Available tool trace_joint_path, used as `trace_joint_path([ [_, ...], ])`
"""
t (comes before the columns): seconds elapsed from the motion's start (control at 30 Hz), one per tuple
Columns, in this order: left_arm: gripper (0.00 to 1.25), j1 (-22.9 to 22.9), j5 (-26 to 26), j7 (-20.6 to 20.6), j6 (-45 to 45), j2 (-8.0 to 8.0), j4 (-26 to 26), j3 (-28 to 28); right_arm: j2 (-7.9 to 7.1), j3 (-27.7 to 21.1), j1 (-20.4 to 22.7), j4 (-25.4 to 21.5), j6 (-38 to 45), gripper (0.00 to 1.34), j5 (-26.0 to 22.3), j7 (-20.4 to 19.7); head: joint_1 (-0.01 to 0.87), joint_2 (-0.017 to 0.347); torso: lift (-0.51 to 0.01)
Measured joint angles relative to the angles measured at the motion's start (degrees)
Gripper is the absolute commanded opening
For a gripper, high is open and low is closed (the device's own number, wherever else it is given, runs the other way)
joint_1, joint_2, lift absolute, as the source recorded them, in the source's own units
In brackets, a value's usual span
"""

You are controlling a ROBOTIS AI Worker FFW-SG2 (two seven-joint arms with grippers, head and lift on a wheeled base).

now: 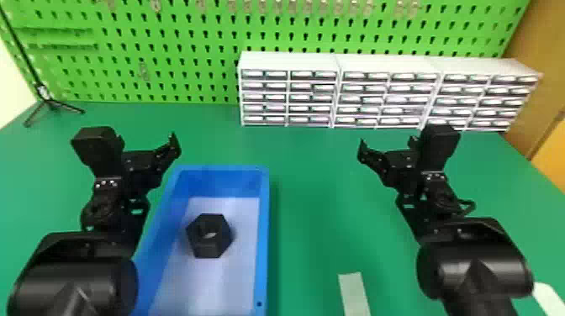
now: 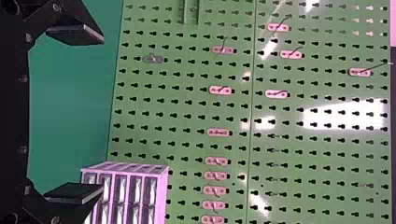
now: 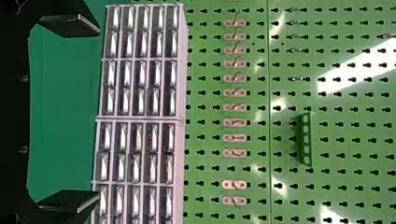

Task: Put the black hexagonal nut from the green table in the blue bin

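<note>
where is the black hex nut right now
In the head view, the black hexagonal nut lies inside the blue rectangular plastic bin, on its pale floor, to the right of the robot's black left arm.

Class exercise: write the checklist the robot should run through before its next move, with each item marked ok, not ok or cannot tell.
1. Black hexagonal nut inside the blue rectangular bin: ok, on its pale floor.
2. Bin standing on the green table: ok.
3. Left black two-fingered gripper open, nothing between its fingers: ok.
4. Right black two-fingered gripper open, nothing between its fingers: ok.
5. Left black arm clear of the bin's rim: cannot tell; they overlap in the head view, and the height between them is unclear.
</note>
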Motion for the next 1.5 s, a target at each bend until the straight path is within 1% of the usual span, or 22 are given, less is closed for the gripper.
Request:
trace_joint_path([
  [0.83, 1.09, 0.0, 0.1, 0.0, 0.0, 0.0, 0.0, -0.2, 0.07, 0.2, -0.1, 0.0, 0.5, 1.26, -0.4, 0.0, 0.686, 0.028, -0.096],
  [1.5, 1.09, 0.0, -0.3, 0.0, 0.0, 0.01, 0.1, 0.1, -0.27, 0.5, -0.2, 0.2, 0.5, 1.26, -0.3, 0.0, 0.686, 0.028, -0.096],
])
